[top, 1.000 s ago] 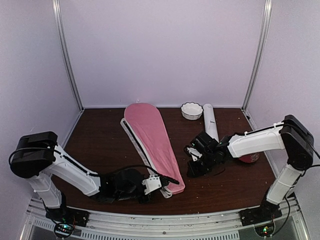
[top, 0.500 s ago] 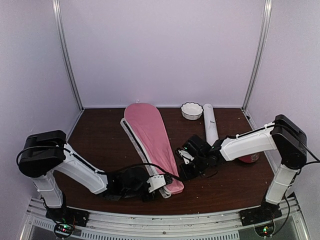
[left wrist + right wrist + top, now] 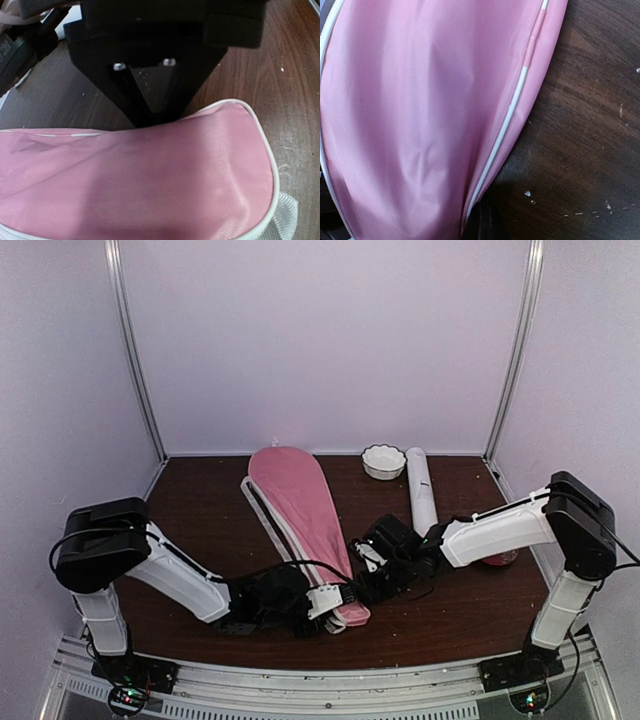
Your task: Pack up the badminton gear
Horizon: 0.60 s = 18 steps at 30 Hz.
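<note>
- Both arms have closed in on the narrow end of the pink racket cover (image 3: 300,505) over the last second. The cover lies slantwise on the counter (image 3: 200,520), its broad end toward the far edge and its narrow end close to the near edge, about midway along.
- Left gripper (image 3: 335,600) has slid along the near edge to that narrow end. Its fingers are drawn close and their tips are hidden behind the hem, so you cannot tell if fabric is pinched.
- Right gripper (image 3: 362,562) has come across from the right edge's side to the cover's right seam. It is now pressed together, and any fabric caught is not visible.
- White tube (image 3: 420,488) lies unmoved near the far right, its near end right beside the right arm.
- No rackets or shuttlecocks are in view.
- Judgement: you are working at the cover's mouth, opening or closing it. The tube is not yet dealt with.
</note>
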Motion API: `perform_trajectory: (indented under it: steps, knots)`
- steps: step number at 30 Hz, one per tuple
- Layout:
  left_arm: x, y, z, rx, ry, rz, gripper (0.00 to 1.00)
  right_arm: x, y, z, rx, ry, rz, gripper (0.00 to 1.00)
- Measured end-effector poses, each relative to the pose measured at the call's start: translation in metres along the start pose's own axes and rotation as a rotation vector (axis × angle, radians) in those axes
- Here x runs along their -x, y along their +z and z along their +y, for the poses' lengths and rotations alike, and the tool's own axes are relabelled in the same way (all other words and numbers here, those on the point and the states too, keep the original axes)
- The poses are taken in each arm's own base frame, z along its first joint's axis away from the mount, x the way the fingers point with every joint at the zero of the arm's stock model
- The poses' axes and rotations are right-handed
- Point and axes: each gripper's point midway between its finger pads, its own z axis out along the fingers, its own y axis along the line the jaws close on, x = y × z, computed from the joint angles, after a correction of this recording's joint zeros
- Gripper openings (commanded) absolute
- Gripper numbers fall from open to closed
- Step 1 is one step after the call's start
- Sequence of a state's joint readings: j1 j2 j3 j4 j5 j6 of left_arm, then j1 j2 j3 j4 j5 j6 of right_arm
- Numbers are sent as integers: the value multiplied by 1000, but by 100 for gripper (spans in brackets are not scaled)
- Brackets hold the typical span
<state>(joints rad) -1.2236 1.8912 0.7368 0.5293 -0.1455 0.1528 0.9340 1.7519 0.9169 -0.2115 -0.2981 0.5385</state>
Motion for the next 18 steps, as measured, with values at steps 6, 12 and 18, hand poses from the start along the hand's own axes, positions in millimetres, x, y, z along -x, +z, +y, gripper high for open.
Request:
perform_trajectory:
  steps: [6, 12, 18]
  knots:
    - [-3, -26, -3, -30, 6, -15, 20, -10, -7, -5, -16, -5, 27, 0]
    - [0, -36, -4, -44, -2, -37, 17, -12, -11, -14, -30, 9, 41, 0]
    - [-3, -23, -7, -49, -4, -24, 16, -12, -10, -12, -14, 12, 46, 0]
